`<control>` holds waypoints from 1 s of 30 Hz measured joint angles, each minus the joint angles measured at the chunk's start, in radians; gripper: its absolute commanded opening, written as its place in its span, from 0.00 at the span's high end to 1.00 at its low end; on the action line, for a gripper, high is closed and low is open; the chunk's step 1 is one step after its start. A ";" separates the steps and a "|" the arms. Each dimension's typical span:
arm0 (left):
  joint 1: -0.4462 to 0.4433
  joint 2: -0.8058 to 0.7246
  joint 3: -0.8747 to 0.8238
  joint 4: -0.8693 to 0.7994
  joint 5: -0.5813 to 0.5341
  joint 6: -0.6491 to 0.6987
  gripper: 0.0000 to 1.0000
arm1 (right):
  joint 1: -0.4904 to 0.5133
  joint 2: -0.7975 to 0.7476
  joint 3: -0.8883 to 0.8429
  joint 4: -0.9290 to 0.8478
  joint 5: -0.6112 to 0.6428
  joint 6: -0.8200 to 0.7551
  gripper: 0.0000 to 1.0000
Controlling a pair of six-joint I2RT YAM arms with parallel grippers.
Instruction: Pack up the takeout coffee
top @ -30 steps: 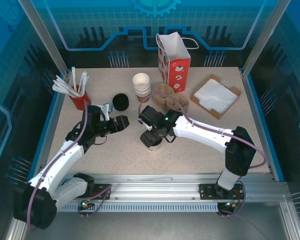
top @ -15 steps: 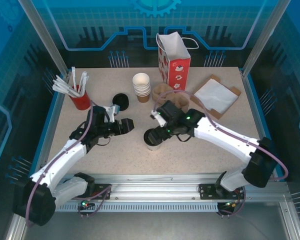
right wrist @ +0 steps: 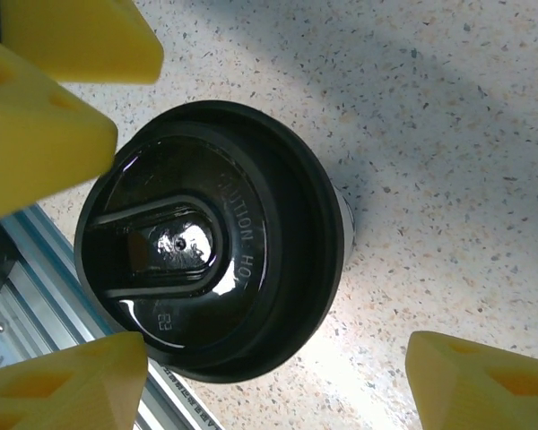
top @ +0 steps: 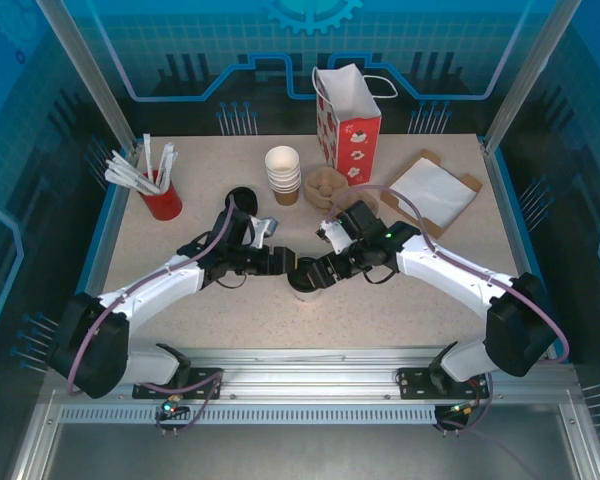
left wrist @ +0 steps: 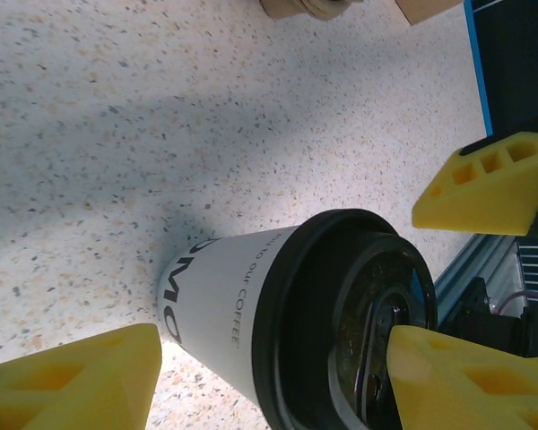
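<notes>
White paper cup with black lid (top: 305, 281) upright on speckled worktop (top: 230, 320), front centre, well short of red gift bag (top: 348, 125) at back. Left end effector (top: 278, 262) spread, straddling cup; contact unclear. Right end effector (top: 326, 266) spread likewise from opposite side, gap visible beside lid. Stack of lidless cups (top: 283, 172) behind, well apart.

Your left arm (top: 155, 290) and right arm (top: 450, 270) wear white shells on the long links, black housings at the joints and bases; a thin purple cable (top: 380, 187) loops along each; a green light (top: 388, 236) glows on the right one; the fingers (left wrist: 72, 381) are yellow wedges, seemingly with moulded hollow cells.
</notes>
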 measured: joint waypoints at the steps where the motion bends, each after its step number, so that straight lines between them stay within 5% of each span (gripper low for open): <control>1: -0.003 0.006 0.002 0.001 0.003 0.004 0.36 | -0.002 0.003 -0.003 0.005 -0.003 0.000 0.25; 20: -0.007 0.024 -0.062 0.129 0.006 0.014 0.52 | -0.024 0.014 -0.088 0.161 -0.098 0.028 0.43; 30: -0.008 0.016 -0.076 0.164 -0.010 -0.039 0.42 | -0.029 0.015 -0.071 0.148 -0.100 0.045 0.34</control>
